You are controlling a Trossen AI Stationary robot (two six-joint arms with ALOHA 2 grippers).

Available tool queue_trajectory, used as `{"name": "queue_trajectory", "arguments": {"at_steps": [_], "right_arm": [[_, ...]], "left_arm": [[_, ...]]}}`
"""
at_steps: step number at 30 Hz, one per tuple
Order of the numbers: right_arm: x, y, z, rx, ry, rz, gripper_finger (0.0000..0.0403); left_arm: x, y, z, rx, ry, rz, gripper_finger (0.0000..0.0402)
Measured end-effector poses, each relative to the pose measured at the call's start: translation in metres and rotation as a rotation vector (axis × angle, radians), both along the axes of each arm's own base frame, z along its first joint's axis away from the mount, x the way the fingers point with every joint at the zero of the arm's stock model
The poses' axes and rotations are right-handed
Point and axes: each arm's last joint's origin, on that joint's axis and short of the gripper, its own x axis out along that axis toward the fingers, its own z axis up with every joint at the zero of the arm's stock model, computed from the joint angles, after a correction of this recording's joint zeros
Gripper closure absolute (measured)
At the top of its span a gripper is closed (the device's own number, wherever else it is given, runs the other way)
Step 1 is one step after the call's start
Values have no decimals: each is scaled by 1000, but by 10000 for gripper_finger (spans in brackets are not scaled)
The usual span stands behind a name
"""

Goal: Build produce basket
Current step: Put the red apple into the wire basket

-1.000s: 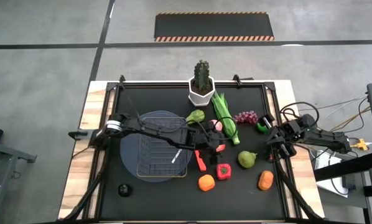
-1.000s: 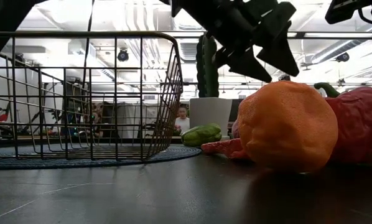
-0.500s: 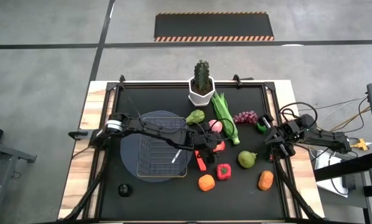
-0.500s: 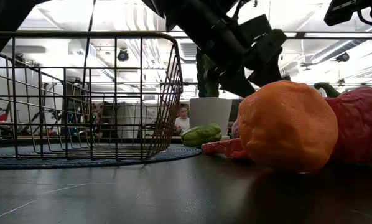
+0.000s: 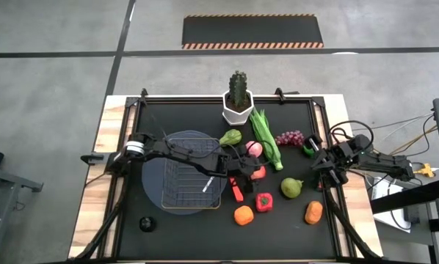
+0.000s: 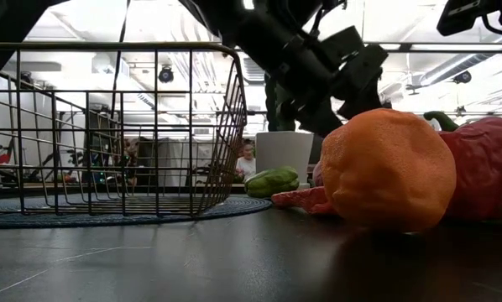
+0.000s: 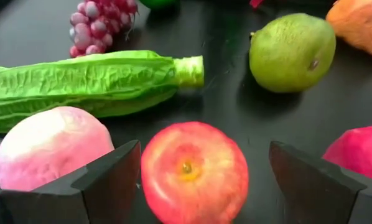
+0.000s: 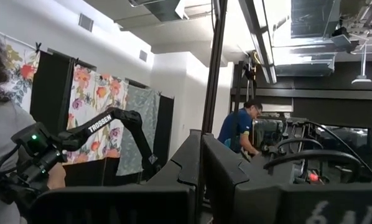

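The dark wire basket (image 5: 191, 180) stands on a round grey-blue disc (image 5: 155, 183) left of centre. Produce lies on the black mat to its right: a red apple (image 7: 195, 173), a pink apple (image 7: 48, 147), a leafy green stalk (image 7: 89, 84), purple grapes (image 7: 102, 25), a green pear (image 7: 292, 53), a red pepper (image 5: 263, 202) and an orange (image 5: 243, 215). My left gripper (image 7: 203, 158) reaches over the basket and is open, one finger on each side of the red apple with small gaps. My right gripper (image 5: 328, 167) is shut and waits at the table's right edge.
A cactus in a white pot (image 5: 238, 103) stands at the far edge, a green fruit (image 5: 230, 137) lies just below it. A red chili-like piece (image 5: 236, 192) and an orange sweet potato lie near the front. People show in the room behind.
My left gripper has come down toward the red apple, still open, and now stands lower behind the orange in the low view. The produce and basket have kept their places.
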Motion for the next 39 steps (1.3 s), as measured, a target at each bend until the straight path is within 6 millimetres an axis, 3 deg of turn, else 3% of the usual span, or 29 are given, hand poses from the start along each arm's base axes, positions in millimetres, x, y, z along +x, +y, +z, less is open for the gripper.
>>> {"name": "queue_trajectory", "arguments": {"at_steps": [12,25,39], "right_arm": [[0,0,0,-8,-3,-6,394],[0,0,0,-8,-1,-6,394],[1,0,-1,-12,3,-9,394]], "left_arm": [[0,2,-2,-23,-2,-1,66],[-5,3,-17,-31,-22,3,66],[5,1,-34,-63,-20,-3,66]]}}
